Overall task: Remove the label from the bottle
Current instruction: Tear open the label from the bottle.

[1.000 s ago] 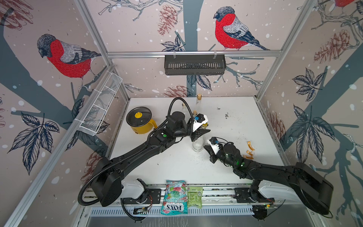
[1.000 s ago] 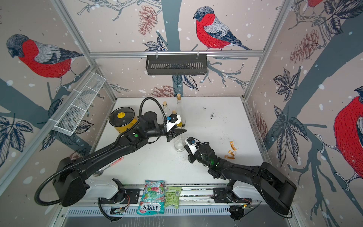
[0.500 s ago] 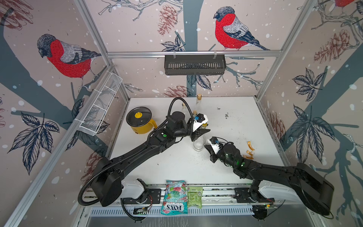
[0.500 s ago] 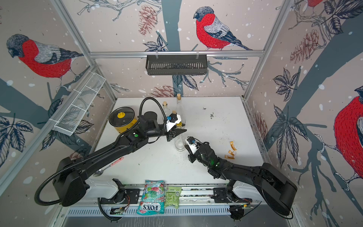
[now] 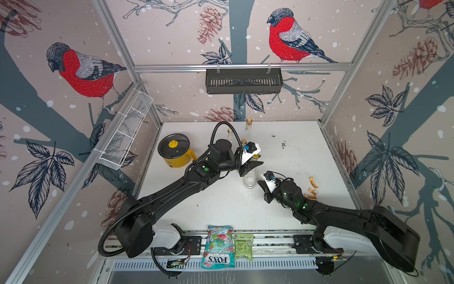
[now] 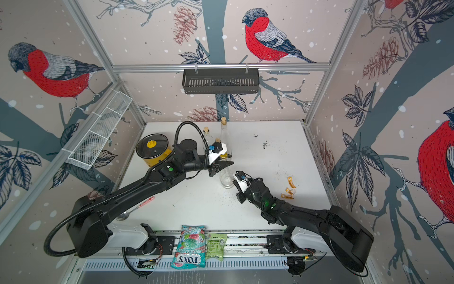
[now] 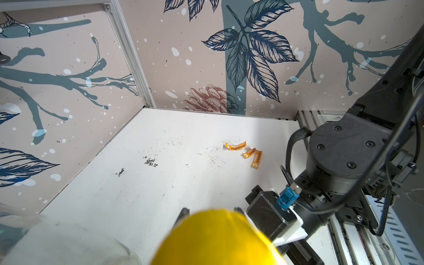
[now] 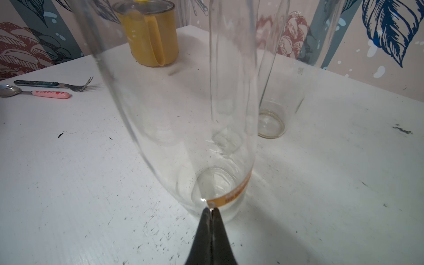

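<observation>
A clear glass bottle (image 5: 250, 179) (image 6: 226, 180) with a yellow cap (image 7: 218, 238) stands upright mid-table. My left gripper (image 5: 255, 163) (image 6: 227, 164) (image 7: 211, 211) is shut on its neck just under the cap, one fingertip (image 7: 183, 211) showing at each side. An orange label (image 8: 238, 190) wraps the bottle's base. My right gripper (image 5: 259, 183) (image 6: 234, 183) (image 8: 210, 208) is low beside the base and shut. Its tips touch the label's near end. Whether they pinch an edge of it does not show.
A yellow pot (image 5: 175, 153) sits at the back left. Three corked glass bottles (image 5: 248, 127) stand behind the held one. Three loose orange label strips (image 5: 312, 189) lie to the right. A spoon (image 6: 132, 211) and fork (image 8: 55, 84) lie at the left. Candy bags (image 5: 217, 246) hang at the front edge.
</observation>
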`<state>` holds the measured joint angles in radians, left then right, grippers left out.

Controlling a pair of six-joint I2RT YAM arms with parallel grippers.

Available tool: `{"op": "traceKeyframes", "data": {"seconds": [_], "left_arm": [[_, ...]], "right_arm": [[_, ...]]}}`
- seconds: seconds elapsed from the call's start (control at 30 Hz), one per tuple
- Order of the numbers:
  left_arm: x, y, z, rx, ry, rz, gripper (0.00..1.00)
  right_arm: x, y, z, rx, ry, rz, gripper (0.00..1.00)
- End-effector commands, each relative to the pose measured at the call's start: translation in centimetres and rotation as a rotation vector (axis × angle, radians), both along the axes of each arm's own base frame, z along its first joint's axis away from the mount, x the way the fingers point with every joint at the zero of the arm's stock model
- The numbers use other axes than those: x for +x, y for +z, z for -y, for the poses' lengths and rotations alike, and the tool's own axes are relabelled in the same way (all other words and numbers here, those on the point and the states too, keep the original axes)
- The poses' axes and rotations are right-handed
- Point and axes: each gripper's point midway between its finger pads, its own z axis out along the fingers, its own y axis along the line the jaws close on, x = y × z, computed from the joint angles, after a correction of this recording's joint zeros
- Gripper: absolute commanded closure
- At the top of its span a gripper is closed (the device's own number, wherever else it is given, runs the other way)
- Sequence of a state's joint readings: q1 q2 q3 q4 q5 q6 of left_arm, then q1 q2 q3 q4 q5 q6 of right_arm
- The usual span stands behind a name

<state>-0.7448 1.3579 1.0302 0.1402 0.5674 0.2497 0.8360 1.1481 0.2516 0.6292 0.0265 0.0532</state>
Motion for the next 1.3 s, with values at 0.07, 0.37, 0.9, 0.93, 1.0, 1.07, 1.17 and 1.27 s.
{"op": "traceKeyframes", "data": {"seconds": [0.07, 0.37, 0.9, 0.93, 1.0, 1.07, 1.17, 1.27], "left_arm": [[-0.9, -3.1, -0.5, 0.096, -0.017, -0.112, 1.00], [-1.2, -3.3, 0.0, 0.111, -0.060, -0.124, 1.00], [-1.1, -2.0, 0.6, 0.081, -0.090, -0.138, 0.96], [-1.1, -1.8, 0.7, 0.075, -0.089, -0.140, 0.90], [-1.1, -1.5, 0.8, 0.063, -0.091, -0.144, 0.68], [-1.0, -1.2, 0.9, 0.055, -0.087, -0.150, 0.55], [-0.9, -0.7, 1.0, 0.036, -0.082, -0.154, 0.34], [-0.8, -0.1, 0.9, 0.017, -0.075, -0.147, 0.01]], "right_arm": [[0.9, 0.5, 0.9, 0.007, -0.060, 0.027, 1.00], [1.1, 0.6, 1.3, -0.001, -0.066, 0.036, 1.00], [0.6, 0.0, 1.5, 0.005, -0.044, 0.021, 1.00], [0.6, -0.1, 1.5, 0.006, -0.041, 0.020, 1.00], [0.4, -0.1, 1.4, 0.010, -0.033, 0.020, 1.00], [0.1, -0.1, 1.3, 0.011, -0.021, 0.018, 1.00], [-0.2, -0.3, 1.2, 0.008, -0.005, 0.014, 1.00], [-0.7, -0.4, 0.9, 0.011, 0.018, 0.011, 1.00]]}}
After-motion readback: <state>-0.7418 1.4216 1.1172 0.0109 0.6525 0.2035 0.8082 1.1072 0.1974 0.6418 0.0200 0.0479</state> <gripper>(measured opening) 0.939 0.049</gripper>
